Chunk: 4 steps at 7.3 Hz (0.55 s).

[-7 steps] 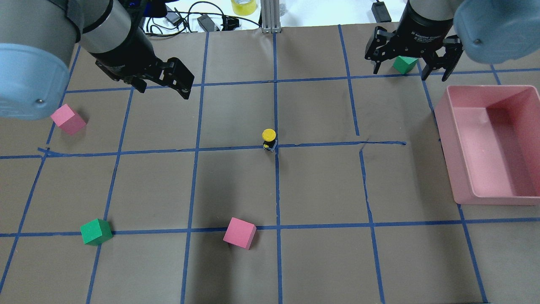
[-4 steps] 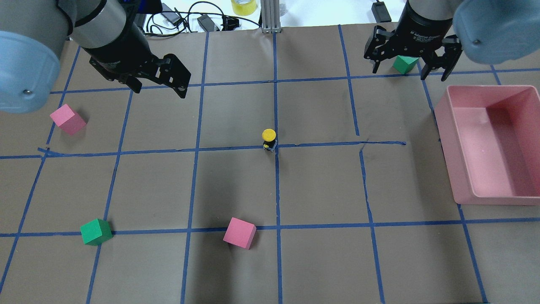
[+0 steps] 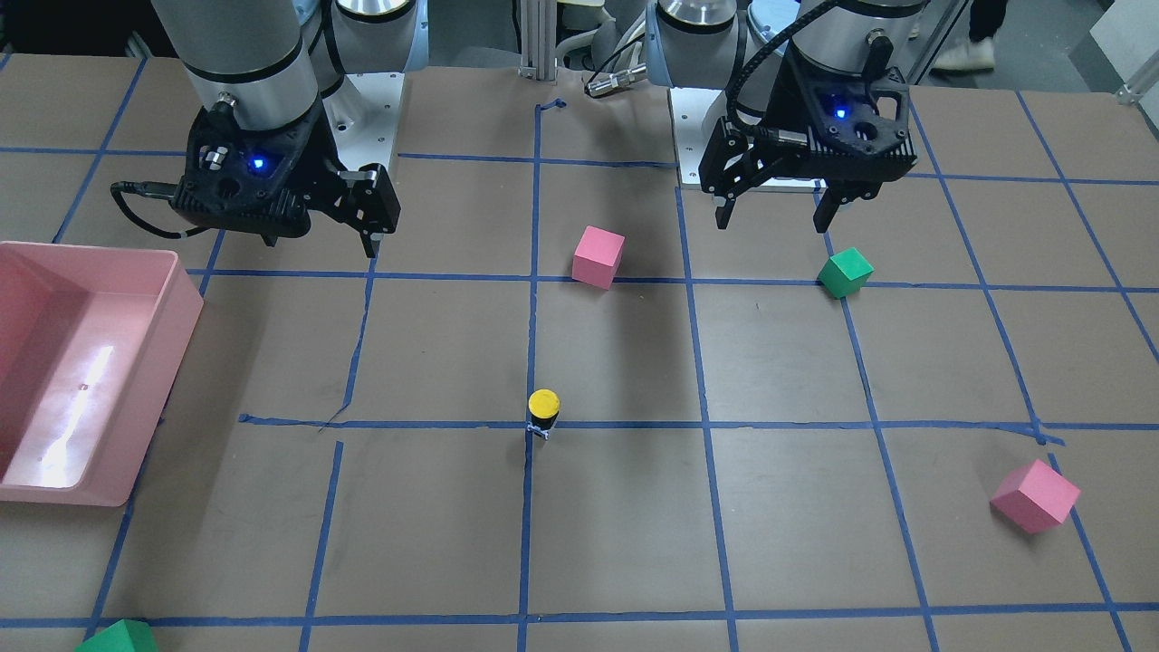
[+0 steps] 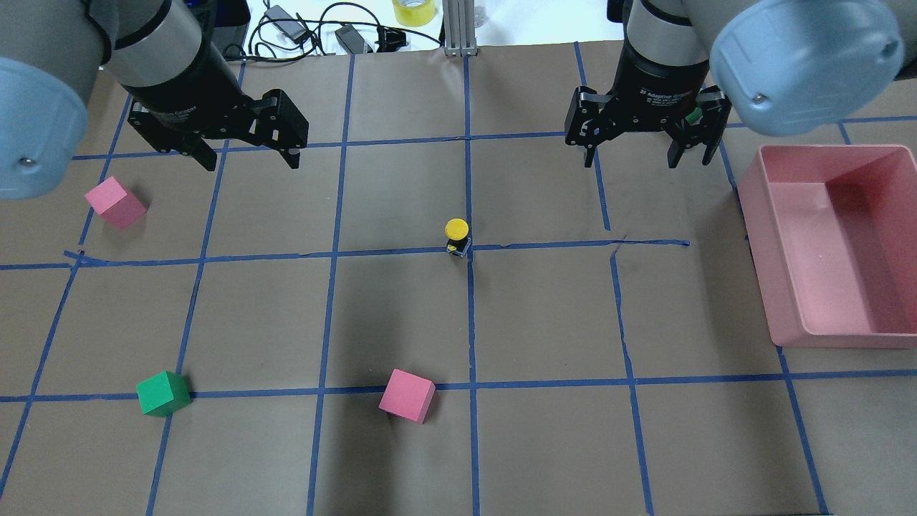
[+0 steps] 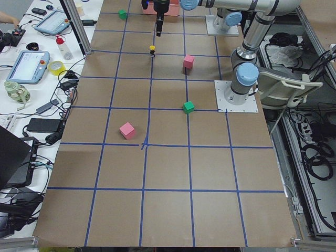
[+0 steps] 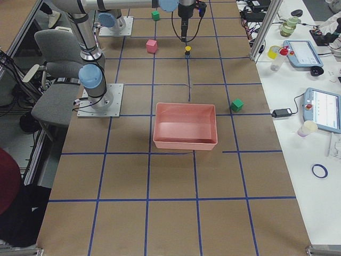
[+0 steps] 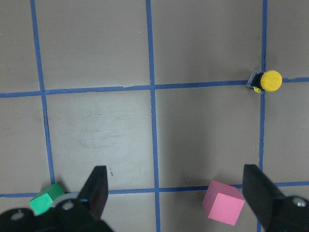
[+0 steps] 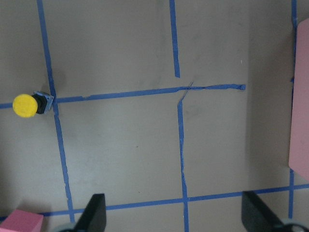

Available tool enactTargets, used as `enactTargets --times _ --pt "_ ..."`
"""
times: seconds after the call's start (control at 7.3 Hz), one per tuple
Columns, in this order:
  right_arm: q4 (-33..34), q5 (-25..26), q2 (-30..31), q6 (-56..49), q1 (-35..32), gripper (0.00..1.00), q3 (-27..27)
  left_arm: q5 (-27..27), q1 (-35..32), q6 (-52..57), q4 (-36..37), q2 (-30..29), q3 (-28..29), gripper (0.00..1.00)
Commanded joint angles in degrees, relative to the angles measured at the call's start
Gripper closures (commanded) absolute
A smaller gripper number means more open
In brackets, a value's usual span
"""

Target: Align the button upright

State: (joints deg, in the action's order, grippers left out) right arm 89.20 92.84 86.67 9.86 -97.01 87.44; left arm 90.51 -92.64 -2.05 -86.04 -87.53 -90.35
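Okay, my left gripper (image 4: 249,159) hangs above the table (image 4: 544,444), fingers (image 7: 99,193) spread wide, nothing between them. Right gripper (image 4: 631,161), same story: fingers (image 8: 94,212) parted, empty, up off the paper.

Now the button (image 4: 457,236): it sits well apart from both grippers, roughly midway between them in the middle of the table, right at a crossing of the blue tape lines (image 4: 329,252). It's standing on its end, yellow cap up. On my left wrist camera it shows at the upper right, out ahead of the right-hand finger. On my right wrist camera it's at the left edge, ahead of the left-hand finger.

Further out, a pink cube (image 4: 407,394) lies on a tape line. A green cube (image 4: 163,393) sits off to my left, a second pink cube (image 4: 114,203) near the left gripper. The pink bin (image 4: 831,148) sits beside my right gripper.
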Motion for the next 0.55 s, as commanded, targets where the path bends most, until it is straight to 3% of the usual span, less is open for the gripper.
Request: enactTargets --times 0.0,0.41 --pt "-3.6 0.4 0.5 -5.5 0.3 0.00 0.0 0.2 0.0 -0.3 0.0 0.0 0.0 0.00" --pt "-3.5 -0.8 0.1 -9.4 1.2 0.00 -0.4 0.3 0.0 -0.2 0.1 0.0 0.0 0.00"
